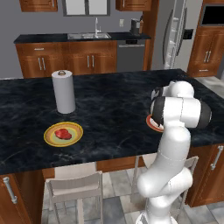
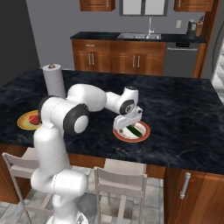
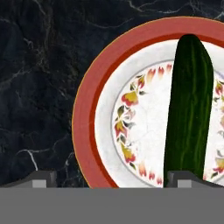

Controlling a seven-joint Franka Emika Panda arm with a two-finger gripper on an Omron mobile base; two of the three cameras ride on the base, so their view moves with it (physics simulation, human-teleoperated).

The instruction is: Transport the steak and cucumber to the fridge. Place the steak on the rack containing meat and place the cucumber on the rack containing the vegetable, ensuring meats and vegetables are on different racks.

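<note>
Hand view: cucumber point(image 3: 189, 109) lies on red-rimmed plate point(image 3: 89, 113) on dark marble surface point(image 3: 39, 87), long axis running away from gripper point(image 3: 111, 178), offset twd one fingertip; gripper spread wide, holding nothing, needs lateral shift to straddle it.

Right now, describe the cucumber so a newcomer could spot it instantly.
Find the black marble island counter; near its front edge, under the gripper, sits a white plate with a red rim. The cucumber lies on it: long, dark green, unlike the red steak on the yellow plate.
</note>
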